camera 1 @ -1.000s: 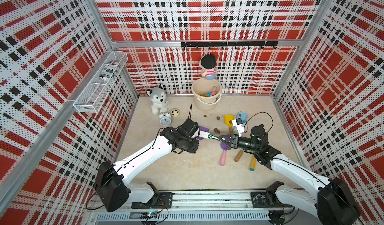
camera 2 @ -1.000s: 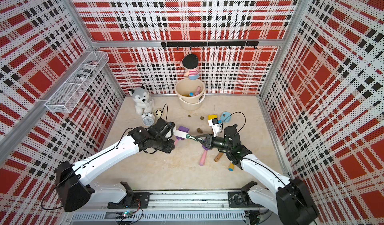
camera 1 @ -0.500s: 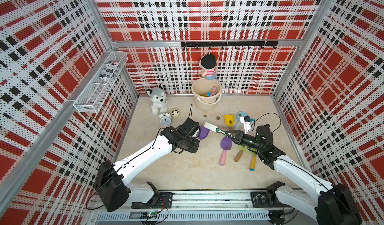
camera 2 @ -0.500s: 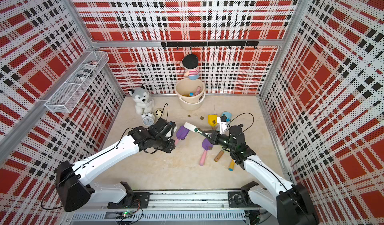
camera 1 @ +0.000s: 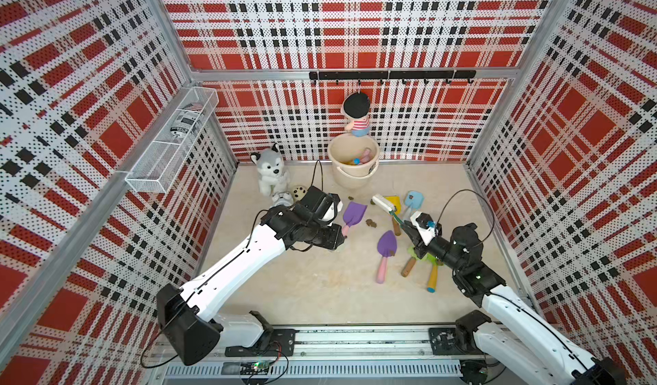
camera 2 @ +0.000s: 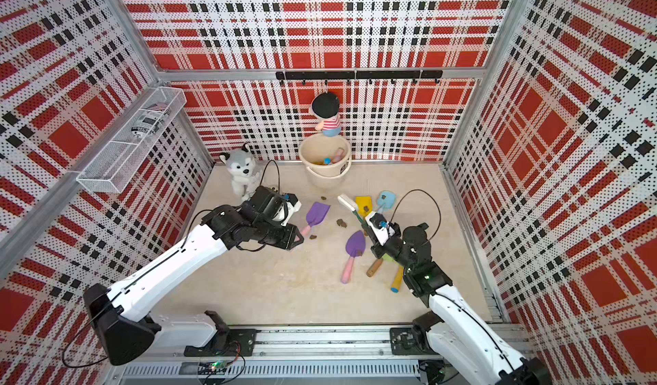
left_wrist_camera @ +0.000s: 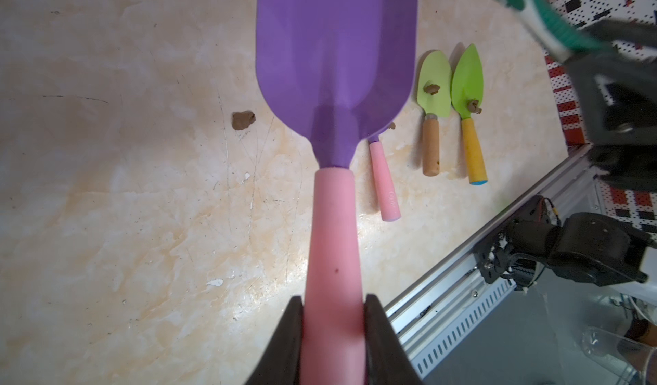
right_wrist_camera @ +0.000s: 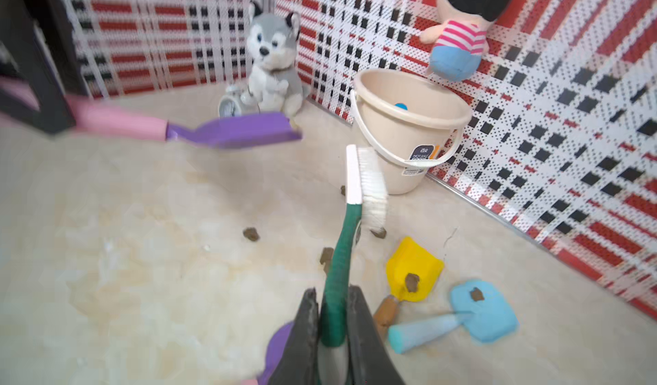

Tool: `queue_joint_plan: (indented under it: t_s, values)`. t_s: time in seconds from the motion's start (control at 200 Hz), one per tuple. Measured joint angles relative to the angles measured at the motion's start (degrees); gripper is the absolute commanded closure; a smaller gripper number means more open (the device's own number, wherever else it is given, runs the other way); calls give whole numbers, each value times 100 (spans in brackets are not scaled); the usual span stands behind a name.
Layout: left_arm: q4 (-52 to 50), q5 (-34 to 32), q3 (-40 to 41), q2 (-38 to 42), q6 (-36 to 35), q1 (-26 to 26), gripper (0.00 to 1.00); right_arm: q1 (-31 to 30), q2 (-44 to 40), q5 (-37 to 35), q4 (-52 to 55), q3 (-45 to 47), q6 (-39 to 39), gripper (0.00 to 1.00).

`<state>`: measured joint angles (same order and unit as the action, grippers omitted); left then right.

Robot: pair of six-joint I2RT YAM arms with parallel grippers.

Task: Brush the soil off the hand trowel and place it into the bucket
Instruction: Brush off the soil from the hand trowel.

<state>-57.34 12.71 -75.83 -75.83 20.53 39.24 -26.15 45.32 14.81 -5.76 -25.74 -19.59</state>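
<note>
In both top views the hand trowel [camera 1: 353, 213], a square purple blade on a pink handle, is seen lifted clear of the tabletop [camera 1: 320, 294] near its middle. Its blade is pointed toward the far edge, where the cream bucket [camera 1: 350, 180] is stood. The pink handle is clenched in the left claw [camera 1: 344, 232]; the left arm is stretched forward from the near left corner, its wrist high over the tabletop. The brush [camera 2: 346, 202], white-headed on a green handle, is grasped by the right claw [camera 2: 368, 231], and the right arm is reached in from the near right corner. Soil lumps [camera 1: 371, 223] are scattered on the tabletop between the two claws, and one is carried on a pointed purple trowel [camera 1: 386, 244] laid nearby.

In the left wrist view the trowel's blade is shown evenly purple, and the dark pads [left_wrist_camera: 289, 330] are pressed against both sides of the handle. Two green trowels [left_wrist_camera: 433, 84], each bearing a lump, are laid bare here, whereas in the top views they are largely hidden beneath the right arm.

In the right wrist view the brush handle is pinched between the closed jaws. The bucket's dark label [right_wrist_camera: 423, 152] and lowered bail are shown plainly here. The held trowel is shown side-on with its blade about level, and lumps are seen resting on a yellow trowel [right_wrist_camera: 414, 269] and a blue trowel [right_wrist_camera: 483, 312]
</note>
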Motion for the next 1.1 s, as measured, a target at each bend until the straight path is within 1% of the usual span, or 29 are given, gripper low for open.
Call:
queue_joint_plan:
  t_s: [0.14,0.256,0.326,0.391,0.461,0.516,0.651,0.877,0.967,1.097]
  values:
    - [-319,127,-308,-76,-96,-28,100,-813,42,-577,710,-83,-1620,100]
    - [-470,205,-402,-197,-170,-33,100,-1539,63,-1113,999,-101,-2540,100]
    - [-546,249,-402,-273,-190,-33,100,-2120,66,-1545,914,-72,-3018,100]
    - [-584,286,-402,-341,-199,-33,100,-2542,76,-1926,673,2,-3375,100]
    - [-621,321,-400,-389,-201,-33,100,-2909,140,-2306,393,70,-3722,100]
    - [-640,341,-398,-402,-203,-33,100,-3080,210,-2535,210,94,-3945,100]
    - [-660,350,-393,-407,-219,-33,100,-3224,328,-2907,-57,96,-4365,100]
    - [-662,348,-393,-407,-216,-33,100,-3206,450,-3383,-238,96,-4839,100]
    - [-662,348,-393,-404,-216,-33,100,-3051,452,-3499,-293,96,-4896,100]
    - [-675,348,-393,-404,-216,-33,100,-2662,411,-3560,-367,144,-4824,100]
